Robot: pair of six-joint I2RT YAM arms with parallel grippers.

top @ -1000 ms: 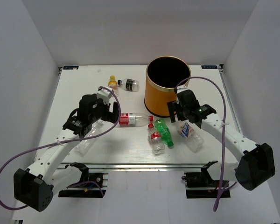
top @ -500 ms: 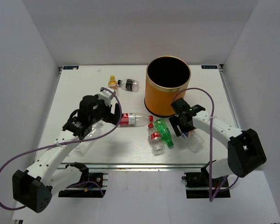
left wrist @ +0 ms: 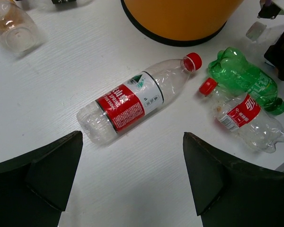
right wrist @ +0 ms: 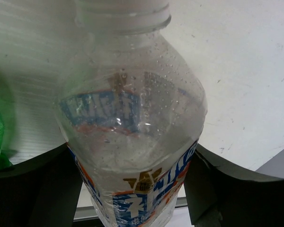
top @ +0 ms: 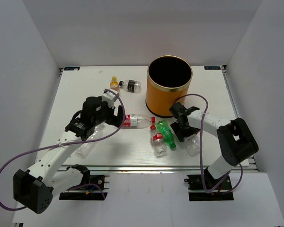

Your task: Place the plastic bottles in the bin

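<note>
Overhead rear view, wrist cameras close, downward

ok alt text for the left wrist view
A clear red-labelled bottle lies on its side ahead of the open left end effector. Beyond: the orange bin's base, a green bottle, a smaller red-capped bottle.

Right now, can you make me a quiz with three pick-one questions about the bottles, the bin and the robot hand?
1. What colour is the bin outside? A blue, B green, C orange.
2. Where is the green bottle? A lying on the table, B inside the bin, C held in the air.
3. The left gripper is: A shut on a bottle, B open, C hidden.

Answers: C, its wall is orange. A, it lies beside a red-capped bottle. B, its fingers stand wide apart above the red-labelled bottle.
</note>
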